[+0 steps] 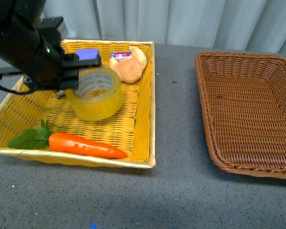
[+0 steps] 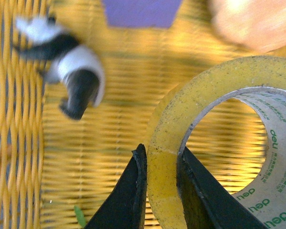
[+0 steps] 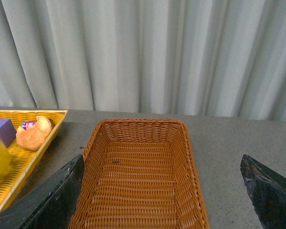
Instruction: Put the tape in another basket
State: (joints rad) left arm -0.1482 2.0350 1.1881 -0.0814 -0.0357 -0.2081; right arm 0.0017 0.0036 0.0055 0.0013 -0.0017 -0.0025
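The tape (image 1: 97, 95), a wide yellow roll with a pale printed core, hangs tilted just over the yellow tray (image 1: 144, 102). My left gripper (image 1: 72, 82) is shut on its wall. In the left wrist view the tape (image 2: 207, 93) has one black finger inside its ring and one outside, with the gripper (image 2: 162, 164) pinching the yellow band. The brown wicker basket (image 1: 248, 109) stands apart at the right with nothing in it. My right gripper (image 3: 162, 160) is open, held up short of the near end of the basket (image 3: 138, 179). It does not show in the front view.
In the yellow tray lie a carrot (image 1: 86, 145) with green leaves, a bread roll (image 1: 131, 64), a purple block (image 1: 88, 53), a small packet (image 1: 120, 55) and a small black-and-white object (image 2: 69, 67). Grey tabletop (image 1: 176, 119) separates the two trays. A curtain hangs behind.
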